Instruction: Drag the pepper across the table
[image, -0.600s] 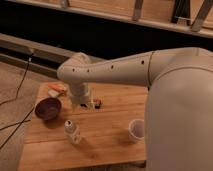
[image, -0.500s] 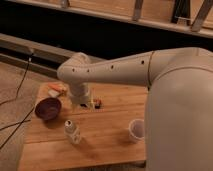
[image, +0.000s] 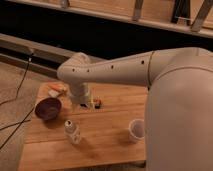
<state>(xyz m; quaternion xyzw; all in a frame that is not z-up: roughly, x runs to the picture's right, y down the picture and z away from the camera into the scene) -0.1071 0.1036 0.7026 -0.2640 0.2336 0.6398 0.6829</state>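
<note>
Nothing that I can see has moved since the earlier frame: arm, gripper and all the objects stand in the same places.

The big white arm (image: 130, 70) fills the right side and reaches to the left over the table (image: 107, 145), bending down at its back-left part. On the table, a dark purple bowl (image: 48, 108) stands at the left. A white cup (image: 136, 130) stands near the front right, and a small pale bottle (image: 72, 132) is in front of the bowl. Some orange and white items (image: 56, 90) lie at the back-left corner.

The gripper (image: 86, 103) is well above the wood, just right of the bowl, with its jaws spread and nothing pinched between them. The small red and dark thing just beside it on the right is, I judge, the pepper (image: 98, 103). Whether a finger touches it I cannot tell.

The step in hand seems to be the approach, so the drag is not yet begun. The next move calls for lowering the spread jaws around or against the pepper, staying low, then sliding it over the free wood. It should keep away from the cup and the bottle.

Compared with the earlier frame, the pepper also lies at the same spot.
</note>
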